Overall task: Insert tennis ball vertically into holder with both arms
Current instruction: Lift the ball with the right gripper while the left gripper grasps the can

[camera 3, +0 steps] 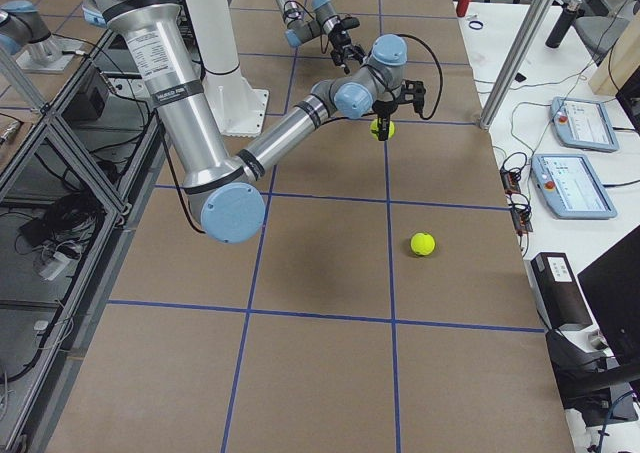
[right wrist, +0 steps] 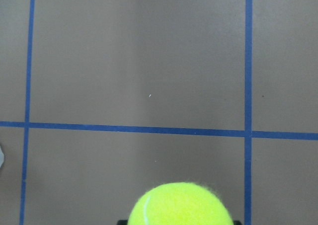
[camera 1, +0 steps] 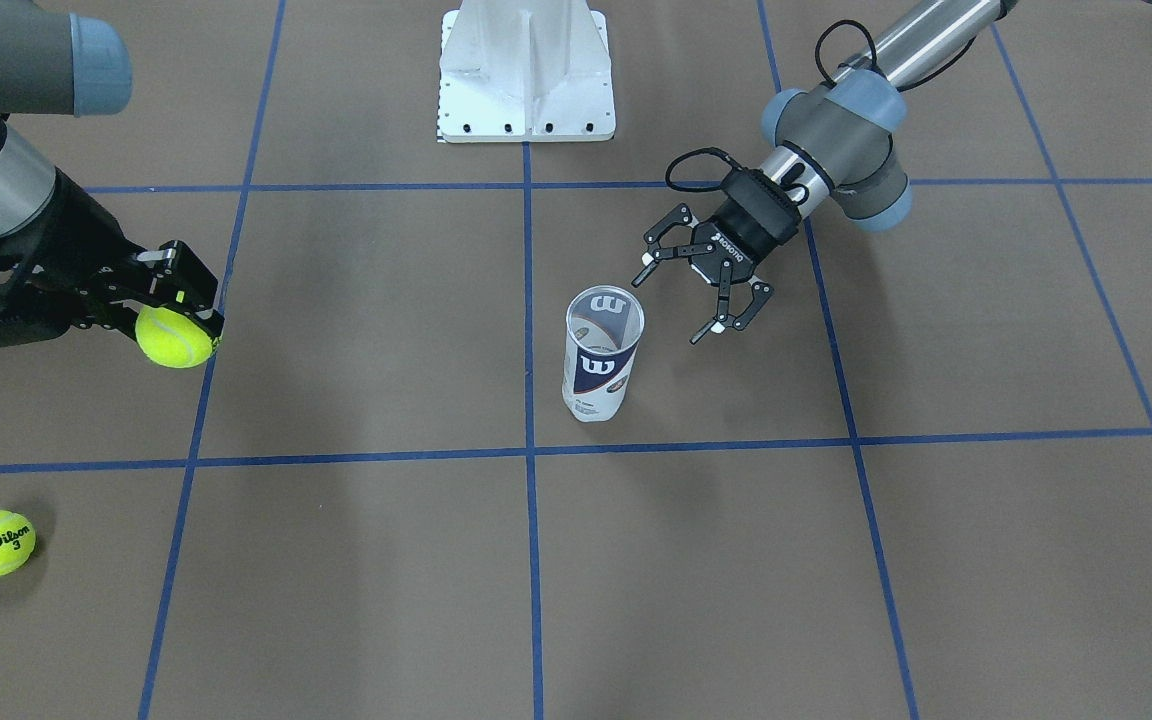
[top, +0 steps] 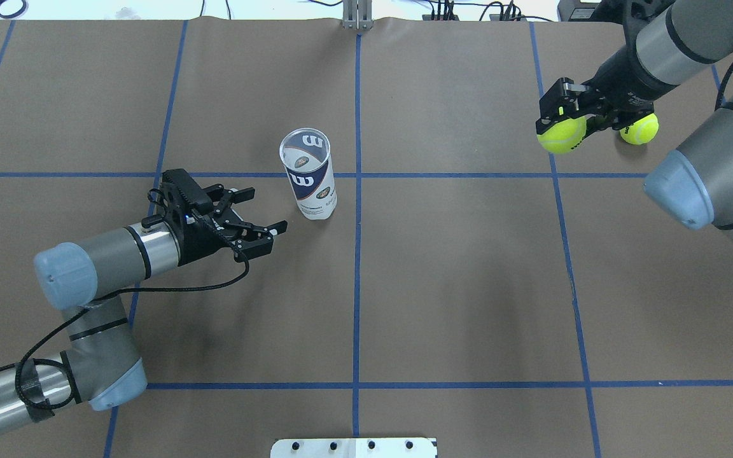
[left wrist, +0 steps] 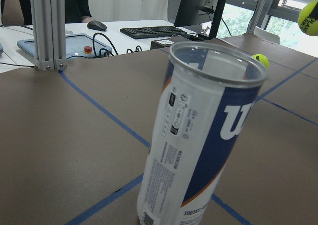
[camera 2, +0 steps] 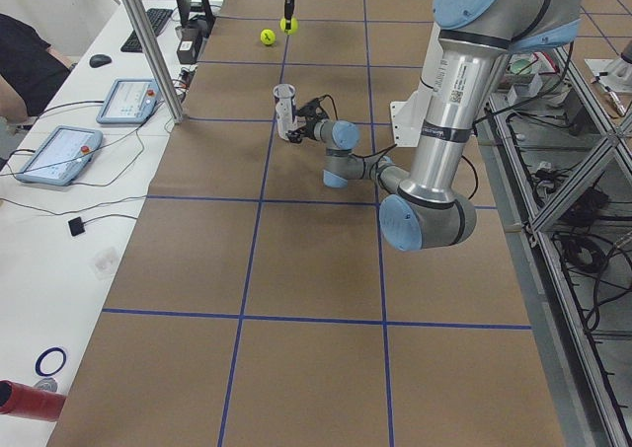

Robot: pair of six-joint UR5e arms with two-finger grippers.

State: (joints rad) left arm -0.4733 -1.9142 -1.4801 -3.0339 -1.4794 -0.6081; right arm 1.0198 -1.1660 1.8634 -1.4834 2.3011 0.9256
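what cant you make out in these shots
- Holder base: left wrist view, cut off by the bottom edge.
- Right gripper fingers: right wrist view, hidden behind the held ball.
- Loose ball: overhead view, partly behind the right gripper.
- Holder's label text: exterior left view, too small.

Holder [top: 307, 177] upright mid-table, left claw [top: 269, 207] just beside, right claw [top: 564, 124] with ball [top: 561, 136] well apart

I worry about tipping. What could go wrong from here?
1. The upright clear plastic can with navy label stands free. The open left gripper beside it is not touching it, so a clumsy close might knock it over.
2. The yellow tennis ball in the right gripper is far from the can; an off-centre drop could glance off and roll away.
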